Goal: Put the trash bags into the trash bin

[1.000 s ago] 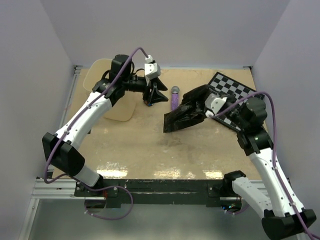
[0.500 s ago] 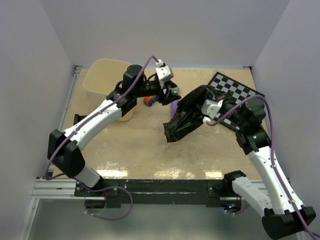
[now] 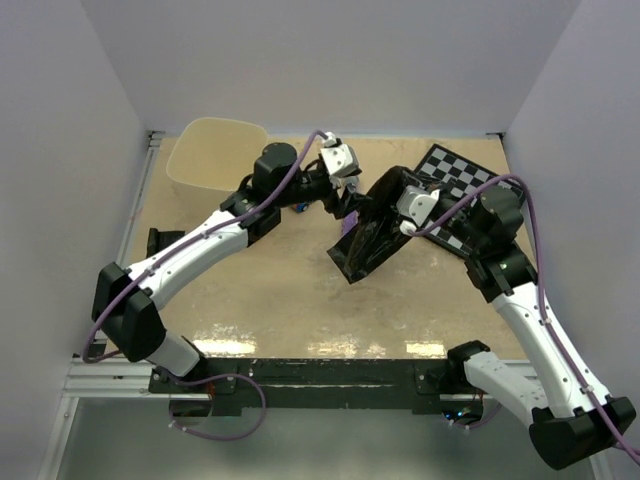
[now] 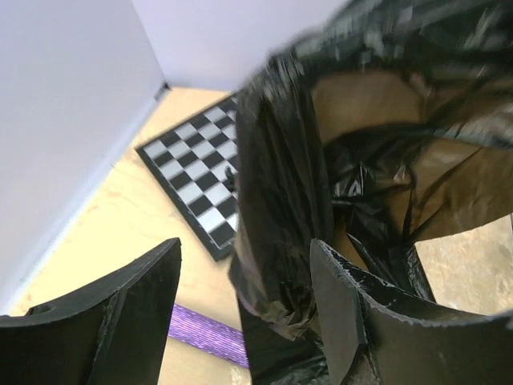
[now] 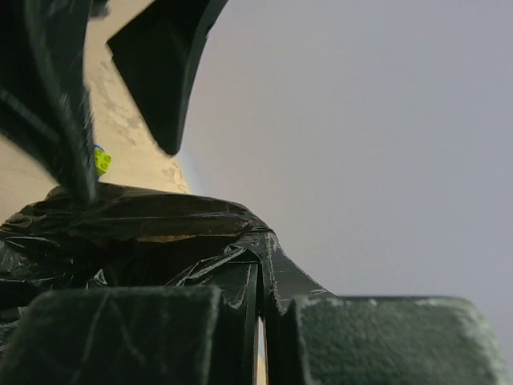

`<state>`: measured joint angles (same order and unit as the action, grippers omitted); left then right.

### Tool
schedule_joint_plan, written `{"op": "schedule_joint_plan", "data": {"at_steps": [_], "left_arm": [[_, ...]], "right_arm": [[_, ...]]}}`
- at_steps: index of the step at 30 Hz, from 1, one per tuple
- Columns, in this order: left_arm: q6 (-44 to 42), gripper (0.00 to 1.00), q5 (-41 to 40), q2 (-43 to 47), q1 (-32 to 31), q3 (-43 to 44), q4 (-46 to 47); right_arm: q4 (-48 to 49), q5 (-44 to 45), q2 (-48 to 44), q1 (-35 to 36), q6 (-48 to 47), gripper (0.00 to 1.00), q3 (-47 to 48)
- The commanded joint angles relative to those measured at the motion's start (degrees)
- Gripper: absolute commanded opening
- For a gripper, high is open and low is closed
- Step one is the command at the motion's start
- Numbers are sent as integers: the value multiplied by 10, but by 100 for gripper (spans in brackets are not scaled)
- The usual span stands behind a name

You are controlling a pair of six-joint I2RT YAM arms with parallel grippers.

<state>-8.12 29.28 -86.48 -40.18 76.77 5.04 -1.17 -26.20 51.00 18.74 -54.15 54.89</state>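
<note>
The trash bag [image 3: 372, 238], a black glossy film, hangs lifted off the table. My right gripper [image 3: 404, 214] is shut on its upper edge; in the right wrist view the film [image 5: 120, 233] is pinched between the closed pads [image 5: 260, 277]. Beside the bag's left edge, my left gripper [image 3: 345, 200] is open. A fold of the bag [image 4: 280, 200] hangs between its two fingers [image 4: 244, 313] without being pinched. The cream trash bin [image 3: 213, 152] stands at the far left, behind the left arm.
A black-and-white chequered board [image 3: 468, 184] lies at the far right, under the right arm. A purple glittery cylinder [image 4: 204, 335] lies on the table below the left gripper. A small coloured object [image 5: 102, 160] sits on the table near it. White walls close in the table.
My left arm swung right from the bin to the bag, and its jaws widened. My right gripper carried the bag up and left, so it hangs more upright.
</note>
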Motion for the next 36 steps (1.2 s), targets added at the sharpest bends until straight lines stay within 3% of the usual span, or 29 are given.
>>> {"op": "schedule_joint_plan", "data": {"at_steps": [1, 10, 17, 19, 22, 26, 29, 32, 36], "left_arm": [[-24, 71, 0, -25, -17, 26, 31], [-37, 70, -141, -58, -28, 32, 59], [-113, 67, -290, -72, -23, 15, 60], [-120, 66, -290, -71, -10, 13, 45], [-127, 49, -251, -74, 9, 20, 20], [-155, 42, -174, -95, 19, 43, -26], [-139, 28, -97, -99, 34, 51, -34], [-128, 2, -37, -96, 42, 64, -44], [-119, 0, -51, -75, 49, 78, -35]], "right_arm": [[28, 20, 4, 3, 34, 0, 40], [29, 24, 2, 9, 61, 0, 42], [41, 53, -10, 9, 44, 0, 30], [48, 55, -16, 9, 34, 0, 20], [51, 48, -16, 9, 21, 0, 12], [64, 42, -6, 9, 21, 0, 14], [66, 47, 4, 9, 12, 0, 19], [58, 52, 5, 9, -1, 0, 18], [35, 64, -1, 9, -9, 0, 7]]}}
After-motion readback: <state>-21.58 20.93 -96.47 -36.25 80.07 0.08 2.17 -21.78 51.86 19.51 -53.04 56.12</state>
